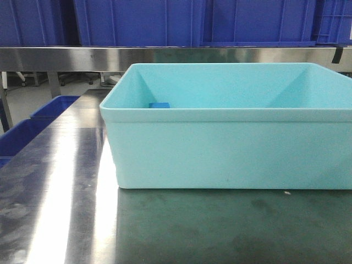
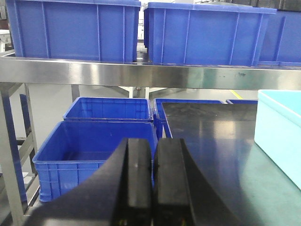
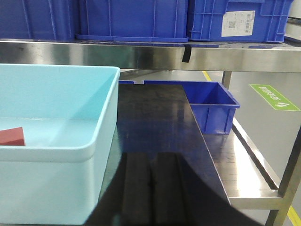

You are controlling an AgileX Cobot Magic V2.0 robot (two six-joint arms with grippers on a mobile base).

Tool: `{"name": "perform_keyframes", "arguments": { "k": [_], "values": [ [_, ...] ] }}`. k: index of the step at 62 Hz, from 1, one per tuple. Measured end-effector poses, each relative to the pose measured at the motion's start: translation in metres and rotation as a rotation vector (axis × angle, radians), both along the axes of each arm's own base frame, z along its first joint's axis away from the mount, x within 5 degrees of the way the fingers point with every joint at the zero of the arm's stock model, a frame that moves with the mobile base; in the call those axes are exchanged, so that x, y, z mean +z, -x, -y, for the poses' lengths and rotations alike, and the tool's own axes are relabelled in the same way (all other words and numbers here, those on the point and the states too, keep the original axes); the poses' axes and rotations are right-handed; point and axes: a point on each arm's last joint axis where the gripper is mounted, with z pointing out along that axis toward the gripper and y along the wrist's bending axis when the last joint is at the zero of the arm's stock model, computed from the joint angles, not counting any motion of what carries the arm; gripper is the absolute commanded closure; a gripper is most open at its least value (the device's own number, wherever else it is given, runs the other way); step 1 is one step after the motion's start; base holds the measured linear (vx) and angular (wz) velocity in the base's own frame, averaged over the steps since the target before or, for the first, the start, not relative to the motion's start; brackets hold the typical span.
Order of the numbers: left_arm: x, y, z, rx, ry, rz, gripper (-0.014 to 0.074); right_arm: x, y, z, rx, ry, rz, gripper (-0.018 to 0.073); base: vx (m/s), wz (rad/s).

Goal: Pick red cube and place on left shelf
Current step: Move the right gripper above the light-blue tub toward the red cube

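Observation:
The red cube lies inside the light cyan tub near its right side; it shows only in the right wrist view. My right gripper is shut and empty, low over the dark tabletop to the right of the tub. My left gripper is shut and empty at the table's left end, left of the tub. The left shelf's flat steel front rail runs across above the table and carries large blue crates; its rollers are hidden. Neither gripper shows in the front view.
A small blue block lies in the tub. Blue crates sit low to the left of the table. A blue bin stands on a lower steel ledge to the right. The steel tabletop extends to the front left.

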Motion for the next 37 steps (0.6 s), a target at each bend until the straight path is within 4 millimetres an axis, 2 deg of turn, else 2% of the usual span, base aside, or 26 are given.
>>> {"name": "perform_keyframes", "arguments": {
  "k": [37],
  "values": [
    [0.0000,0.0000,0.0000,0.000,0.000,0.000,0.0495,0.0000,0.0000,0.0000,0.000,0.000,0.000,0.0504,0.00,0.00]
  ]
}}
